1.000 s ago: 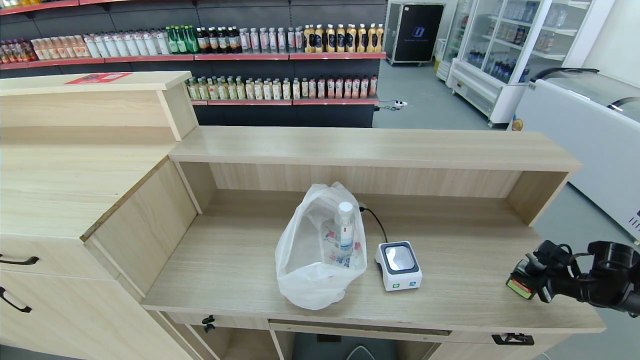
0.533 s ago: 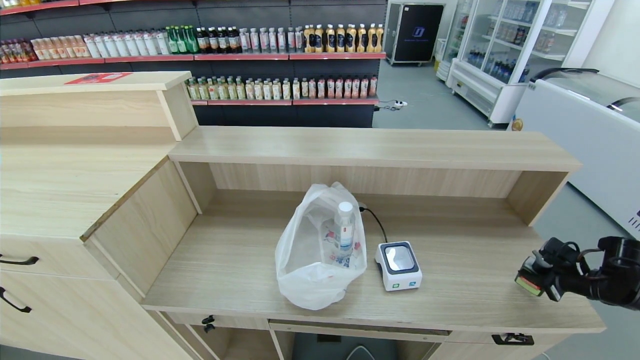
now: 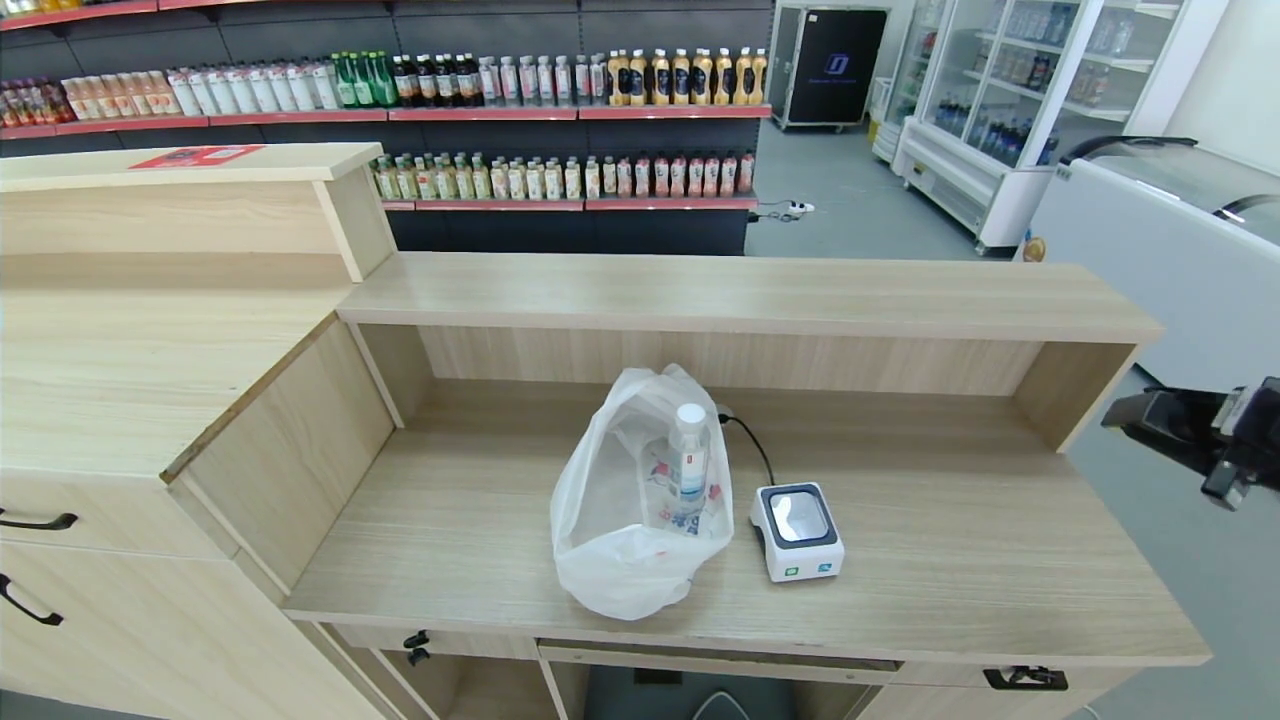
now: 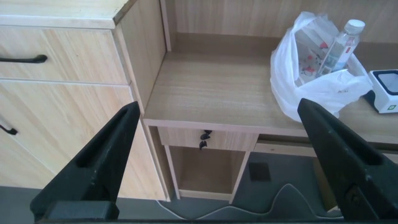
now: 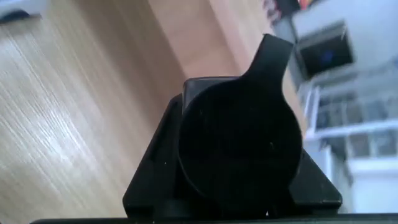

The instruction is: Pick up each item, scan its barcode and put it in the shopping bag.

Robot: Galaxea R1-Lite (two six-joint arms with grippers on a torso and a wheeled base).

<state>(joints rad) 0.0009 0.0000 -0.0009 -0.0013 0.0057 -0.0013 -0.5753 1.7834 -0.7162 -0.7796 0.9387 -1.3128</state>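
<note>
Left tool [image 4: 217, 104] spread wide, well apart from shopping bag [image 4: 293, 87] on counter [image 4: 205, 87].

Convenience shop, checkout area. Wall shelving [image 3: 480, 113] with red edge strips, stocked with rows of bottled drinks [image 3: 690, 75]. Glass-door display fridges [image 3: 1010, 90] and chest freezer [image 3: 1150, 260] at right. Wooden cashier counter [image 3: 950, 560] bearing desktop barcode scanner [image 3: 797, 530] and white plastic shopping bag [image 3: 610, 560].
</note>
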